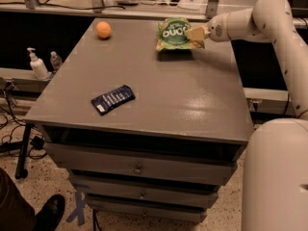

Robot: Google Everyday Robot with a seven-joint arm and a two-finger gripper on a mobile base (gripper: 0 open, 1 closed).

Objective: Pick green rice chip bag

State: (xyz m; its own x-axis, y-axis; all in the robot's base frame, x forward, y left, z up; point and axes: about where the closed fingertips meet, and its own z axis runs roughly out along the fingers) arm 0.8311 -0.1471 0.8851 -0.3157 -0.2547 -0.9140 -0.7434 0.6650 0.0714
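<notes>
The green rice chip bag (174, 33) is at the far right of the grey cabinet top (159, 95). It is bright green with white lettering. It hangs slightly above the surface, with a dark shadow under it. My gripper (195, 34) reaches in from the right and is shut on the bag's right edge. The white arm (250, 20) stretches back to the right.
An orange (103, 30) sits at the far left of the top. A small dark blue flat packet (113, 99) lies near the front left. Bottles (37, 65) stand on a shelf to the left. Drawers (139, 167) are below, and a shoe (48, 213) is at the lower left.
</notes>
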